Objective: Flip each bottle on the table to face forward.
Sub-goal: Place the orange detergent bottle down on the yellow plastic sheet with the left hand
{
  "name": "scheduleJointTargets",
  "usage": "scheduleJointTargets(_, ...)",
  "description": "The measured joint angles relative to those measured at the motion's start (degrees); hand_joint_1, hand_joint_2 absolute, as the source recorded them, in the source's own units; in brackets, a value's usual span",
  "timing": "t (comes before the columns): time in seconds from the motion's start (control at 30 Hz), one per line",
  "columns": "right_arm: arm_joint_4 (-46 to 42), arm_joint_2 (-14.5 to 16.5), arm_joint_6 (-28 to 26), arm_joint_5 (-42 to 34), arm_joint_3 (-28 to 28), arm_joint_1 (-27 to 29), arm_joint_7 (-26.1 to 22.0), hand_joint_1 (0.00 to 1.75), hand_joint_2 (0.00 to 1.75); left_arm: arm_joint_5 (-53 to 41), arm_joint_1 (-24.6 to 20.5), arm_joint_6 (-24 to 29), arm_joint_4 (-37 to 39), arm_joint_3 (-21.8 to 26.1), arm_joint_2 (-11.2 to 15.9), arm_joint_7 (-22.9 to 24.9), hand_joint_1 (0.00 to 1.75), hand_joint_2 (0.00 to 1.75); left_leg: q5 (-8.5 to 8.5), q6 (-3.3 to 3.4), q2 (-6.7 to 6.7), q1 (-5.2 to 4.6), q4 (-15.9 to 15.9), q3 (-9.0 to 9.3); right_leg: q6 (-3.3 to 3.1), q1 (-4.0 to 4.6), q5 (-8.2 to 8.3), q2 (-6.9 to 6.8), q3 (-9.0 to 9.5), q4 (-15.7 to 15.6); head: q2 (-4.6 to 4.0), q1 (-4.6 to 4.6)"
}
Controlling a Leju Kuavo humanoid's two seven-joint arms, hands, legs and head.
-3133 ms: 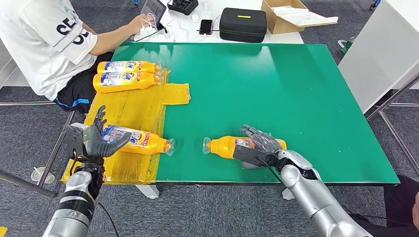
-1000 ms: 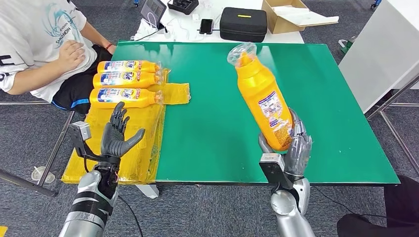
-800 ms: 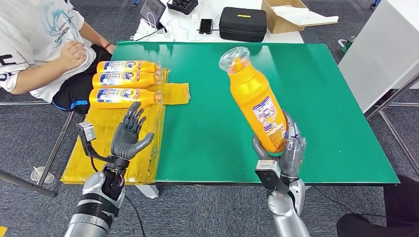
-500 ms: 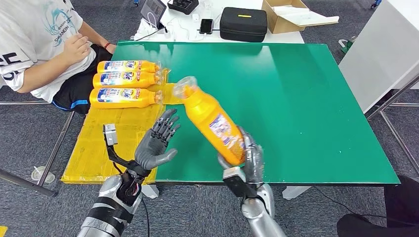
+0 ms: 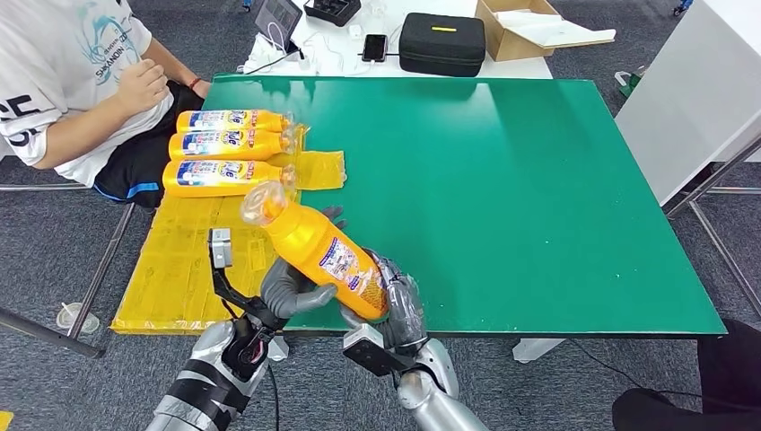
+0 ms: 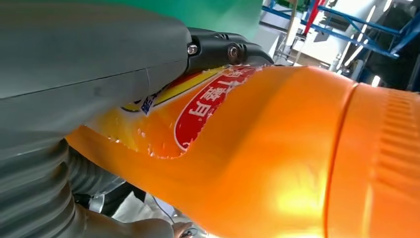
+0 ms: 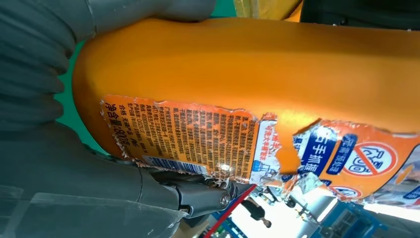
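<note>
The orange bottle (image 5: 323, 256) is held in the air over the table's (image 5: 538, 180) near edge, its long axis slanting from the base low on the robot's right up to the wrapped cap toward the left and the yellow sheet (image 5: 224, 224), where three bottles lie label-up. The right hand (image 5: 395, 301) clasps the base; the left hand (image 5: 292, 292) cups the middle from beneath, and is the higher of the two. The right wrist view shows the torn back label (image 7: 198, 141); the left wrist view shows a red-and-yellow one
</note>
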Motion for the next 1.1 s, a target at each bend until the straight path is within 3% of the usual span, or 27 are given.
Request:
scheduleJointTargets(0.53,7.65,2.06,1.29,3.59,0.95,-2.5,0.3,1.74,1.75,2.35,-0.51,1.26,1.32,-0.53,1.15,0.14,0.05,1.75,0.0,0.0,0.03,0.0,0.0,0.01,0.0,0.0,0.0,0.02,-0.03,0.0,0.0,0.0)
scheduleJointTargets(0.6,8.39,2.08,1.99,3.88,0.94,-2.78,0.73,1.74,1.75,2.98,-0.49,1.26,1.31,-0.45,1.28,0.09,0.46,1.75,0.0,0.0,0.03,0.0,0.0,0.01,0.0,0.0,0.0,0.02,-0.03,0.0,0.0,0.0)
scheduleJointTargets(0.67,9.07,2.08,2.55,4.09,0.91,-2.97,1.19,1.75,1.75,3.33,-0.41,1.5,1.3,-0.37,1.4,0.16,1.28,1.75,0.0,0.0,0.03,0.0,0.0,0.01,0.0,0.0,0.0,0.02,-0.03,0.0,0.0,0.0)
scheduleJointTargets(0.73,9.63,2.08,2.85,4.18,0.86,-3.09,1.45,1.75,1.75,3.51,-0.27,1.81,1.29,-0.32,1.44,0.24,1.75,1.75,0.0,0.0,0.03,0.0,0.0,0.01,0.0,0.01,0.0,0.02,-0.03,0.0,0.0,0.01)
scheduleJointTargets(0.87,10.27,2.11,3.28,4.22,0.81,-3.2,1.57,1.73,1.75,3.65,0.04,2.06,1.28,0.0,1.43,0.28,1.75,1.75,0.0,-0.01,0.04,0.0,0.0,0.01,0.0,0.01,0.0,0.02,-0.04,0.0,0.0,-0.01)
scheduleJointTargets(0.9,10.35,2.15,3.42,4.29,0.79,-3.21,1.6,1.67,1.75,3.68,0.15,2.15,1.23,0.16,1.43,0.3,1.75,1.75,0.0,-0.01,0.04,0.0,0.0,0.01,0.0,0.01,0.0,0.02,-0.05,0.0,-0.01,-0.01)
scheduleJointTargets(1.03,10.47,2.33,3.83,5.12,0.41,-3.23,1.96,0.06,1.75,3.72,0.57,2.93,0.56,0.61,1.39,0.46,1.75,1.75,0.0,-0.01,0.05,0.0,0.0,0.01,0.0,0.01,0.0,0.02,-0.06,0.0,-0.01,0.0)
scheduleJointTargets(1.1,10.47,2.5,3.93,5.83,0.05,-3.25,2.44,0.0,1.75,3.7,0.7,3.59,-0.12,0.82,1.31,0.78,1.75,1.75,0.0,-0.01,0.05,0.0,0.0,0.01,0.0,0.01,0.0,0.02,-0.06,0.0,-0.01,0.0)
